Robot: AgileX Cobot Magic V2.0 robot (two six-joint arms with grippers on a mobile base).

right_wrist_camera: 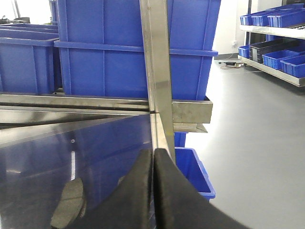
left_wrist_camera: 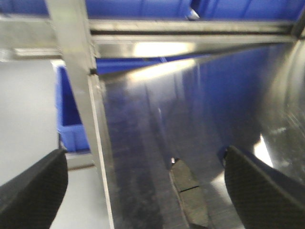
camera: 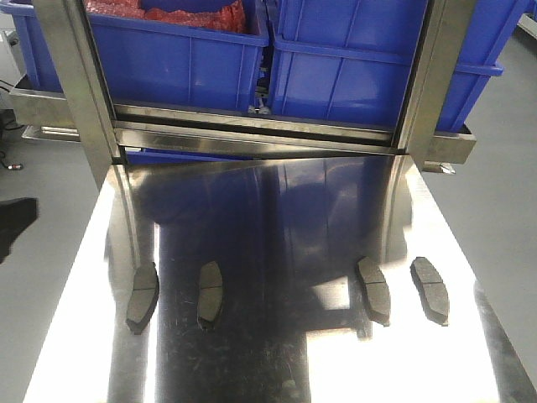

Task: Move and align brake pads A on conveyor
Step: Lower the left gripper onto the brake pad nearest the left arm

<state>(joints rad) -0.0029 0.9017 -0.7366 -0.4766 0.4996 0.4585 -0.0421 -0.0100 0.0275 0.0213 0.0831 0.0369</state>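
Note:
Several dark grey brake pads lie in a row on a shiny steel table: two on the left and two on the right. This table is the conveyor. My left gripper is open above the table's left edge. One brake pad lies below the gap, nearer the right finger. My right gripper is shut with nothing in it, over the table's right edge. A brake pad lies to its left. Only a dark part of my left gripper shows in the front view, at its left edge.
Big blue bins stand on a steel rack behind the table. The rack's upright posts rise at the table's far corners. A blue bin sits on the floor to the right. Shelves with bins stand far right.

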